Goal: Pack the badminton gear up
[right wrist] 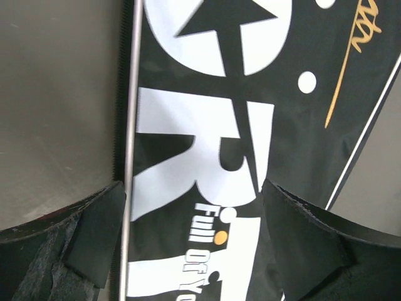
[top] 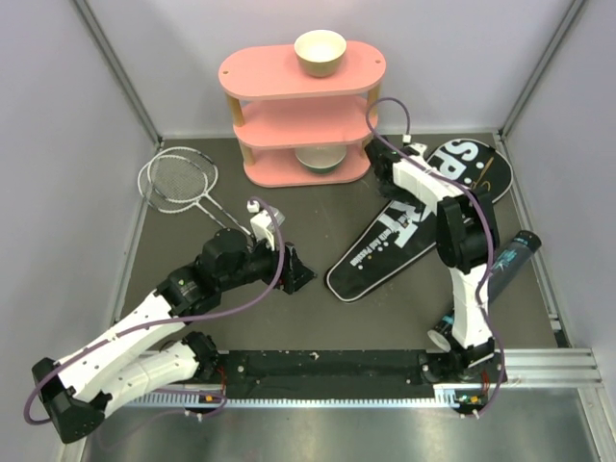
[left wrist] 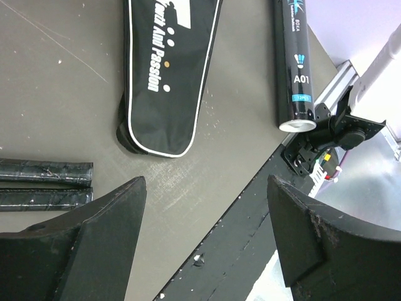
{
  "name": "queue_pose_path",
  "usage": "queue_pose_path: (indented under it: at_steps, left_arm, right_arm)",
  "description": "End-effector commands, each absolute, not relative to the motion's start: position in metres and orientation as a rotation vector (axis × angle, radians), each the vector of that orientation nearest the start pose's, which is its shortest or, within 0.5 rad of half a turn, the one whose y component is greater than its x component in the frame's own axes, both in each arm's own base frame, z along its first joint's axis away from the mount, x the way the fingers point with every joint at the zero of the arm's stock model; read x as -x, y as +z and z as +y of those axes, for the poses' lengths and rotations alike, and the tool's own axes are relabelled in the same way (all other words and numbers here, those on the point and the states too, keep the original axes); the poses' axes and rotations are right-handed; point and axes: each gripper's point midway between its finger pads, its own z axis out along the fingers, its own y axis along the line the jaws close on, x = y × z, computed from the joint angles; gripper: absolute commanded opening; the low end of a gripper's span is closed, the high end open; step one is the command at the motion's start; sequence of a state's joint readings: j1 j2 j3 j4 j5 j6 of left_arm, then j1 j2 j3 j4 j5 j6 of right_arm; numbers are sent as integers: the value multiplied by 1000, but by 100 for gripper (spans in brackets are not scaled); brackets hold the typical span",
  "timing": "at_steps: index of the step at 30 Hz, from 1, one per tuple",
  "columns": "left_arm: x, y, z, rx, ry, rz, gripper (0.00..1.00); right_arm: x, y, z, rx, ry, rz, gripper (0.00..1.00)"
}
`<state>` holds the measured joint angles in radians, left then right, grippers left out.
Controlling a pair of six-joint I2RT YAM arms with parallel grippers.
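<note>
Packing looks not yet begun. Right gripper [right wrist: 193,188]: jaws spread, empty, the bag [right wrist: 250,125] lying flat directly beneath them. Left gripper [left wrist: 207,185]: jaws spread, empty. The rackets [top: 178,181] have their handles just outside one finger, and the tube [left wrist: 294,63] is well beyond the other. Neither is bagged. Shuttlecocks not visible.

The black bag [top: 375,252] bears white lettering, white piping and gold script; the tube [top: 510,258] is black with a cyan band; the shelf [top: 260,72] is pink; the desk [top: 385,308] is dark grey.
</note>
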<state>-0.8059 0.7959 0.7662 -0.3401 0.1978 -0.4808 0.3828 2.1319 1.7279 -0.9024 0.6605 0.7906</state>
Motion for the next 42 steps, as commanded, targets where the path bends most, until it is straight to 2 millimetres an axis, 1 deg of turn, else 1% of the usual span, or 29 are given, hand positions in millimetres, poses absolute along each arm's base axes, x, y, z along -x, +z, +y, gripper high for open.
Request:
queue_pose_path:
  at_steps: [1, 3, 9, 12, 14, 17, 18, 20, 21, 22, 23, 24, 25, 26, 27, 28, 29, 30, 32, 33, 34, 35, 36, 37, 38, 39, 40, 41, 42]
  left_arm:
    - [-169, 243, -255, -491, -1046, 1965, 82]
    - [-168, 244, -254, -492, -1044, 1961, 82]
    - [-167, 239, -247, -489, -1020, 1966, 82]
    - [-168, 238, -248, -496, -1015, 1972, 82]
    - [-167, 240, -249, -504, -1019, 1969, 82]
    - [-166, 241, -249, -506, -1022, 1967, 82]
    - [-166, 240, -249, -504, -1018, 1970, 82]
    - [-166, 239, -248, -501, -1013, 1974, 82]
    - [-167, 238, -248, -502, -1011, 1976, 82]
    - [-166, 237, -249, -508, -1014, 1982, 83]
    - [-166, 235, -250, -509, -1019, 1989, 83]
    - [-167, 230, -253, -511, -1018, 2008, 83]
    - [-167, 232, -258, -520, -1048, 2000, 83]
    - [-168, 231, -261, -522, -1061, 1999, 83]
    - [-169, 226, -265, -526, -1070, 2021, 83]
    - [-168, 229, -271, -534, -1111, 2017, 83]
    - [-172, 233, -274, -524, -1126, 2010, 83]
    - [-176, 228, -279, -521, -1138, 2035, 83]
    - [-183, 239, -289, -499, -1204, 2015, 83]
    - [-188, 232, -294, -483, -1220, 2045, 83]
    - [-197, 236, -295, -427, -1249, 2059, 83]
    - [-198, 241, -302, -438, -1311, 2043, 83]
    - [-205, 227, -308, -423, -1330, 2099, 82]
    - [-213, 230, -313, -394, -1369, 2106, 82]
    - [-223, 218, -323, -403, -1392, 2127, 81]
    - [-221, 216, -331, -435, -1440, 2140, 79]
    - [-228, 223, -340, -440, -1471, 2135, 79]
    - [-235, 202, -349, -436, -1483, 2206, 78]
    - [-234, 200, -356, -461, -1530, 2230, 77]
  right_arm:
    - [-456, 74, 89, -588, -577, 2384, 87]
    - [-455, 65, 90, -589, -593, 2398, 86]
    - [-453, 50, 89, -584, -622, 2423, 81]
    - [-454, 46, 92, -577, -615, 2435, 76]
    - [-454, 41, 93, -590, -607, 2444, 72]
    - [-455, 39, 96, -590, -601, 2447, 59]
    - [-455, 39, 95, -599, -599, 2444, 49]
    - [-454, 49, 94, -626, -583, 2420, 40]
    - [-453, 54, 94, -628, -578, 2411, 32]
    - [-451, 59, 92, -625, -573, 2410, 27]
    - [-453, 72, 93, -626, -548, 2392, 22]
    - [-452, 77, 94, -614, -536, 2389, 10]
    - [-451, 82, 94, -595, -522, 2395, 4]
    - [-451, 97, 96, -591, -483, 2379, 0]
    - [-448, 98, 96, -582, -462, 2380, 0]
    - [-445, 100, 101, -551, -418, 2400, 0]
    - [-444, 121, 104, -547, -341, 2366, 0]
    - [-440, 115, 109, -528, -281, 2376, 0]
    - [-432, 126, 113, -478, -201, 2364, 0]
    - [-418, 133, 115, -450, -131, 2361, 0]
    - [-419, 140, 118, -422, -75, 2327, 0]
    - [-415, 143, 120, -402, -34, 2314, 0]
    - [-399, 147, 119, -363, 15, 2311, 0]
    - [-401, 155, 124, -349, 79, 2264, 0]
    - [-397, 163, 126, -333, 135, 2236, 0]
    - [-382, 147, 131, -305, 206, 2270, 0]
    - [-386, 176, 130, -316, 303, 2159, 0]
    - [-382, 179, 130, -316, 357, 2137, 0]
    - [-371, 167, 135, -293, 438, 2159, 0]
